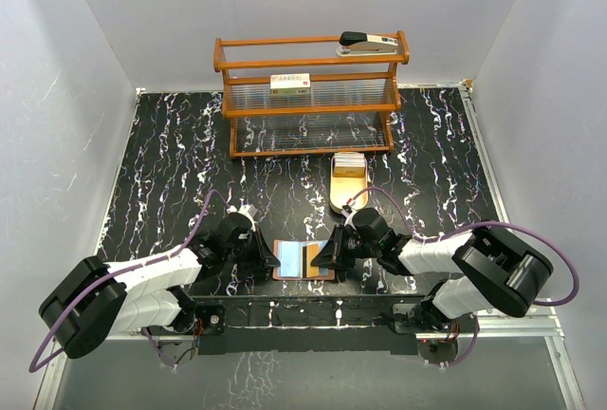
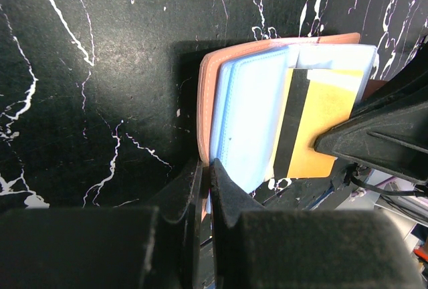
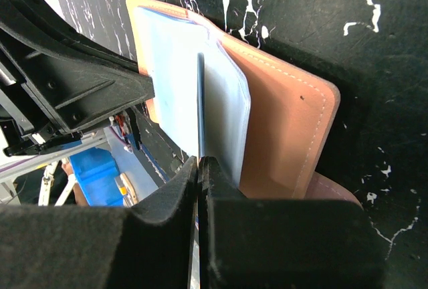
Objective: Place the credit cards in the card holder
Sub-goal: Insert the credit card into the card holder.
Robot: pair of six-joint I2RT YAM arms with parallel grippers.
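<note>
Reddish-brown leather-look folding card holder (image 1: 281, 260) lies open on the black marbled table (image 1: 171, 163), near edge, between both arms. Left gripper (image 2: 206, 175) jaws are pinched together on its pale-blue inner leaf. Right gripper (image 3: 199, 165) is clamped on a thin yellow black-striped plastic card (image 2: 314, 128), long axis parallel to the fold. We judge the right arm feeds it.
</note>
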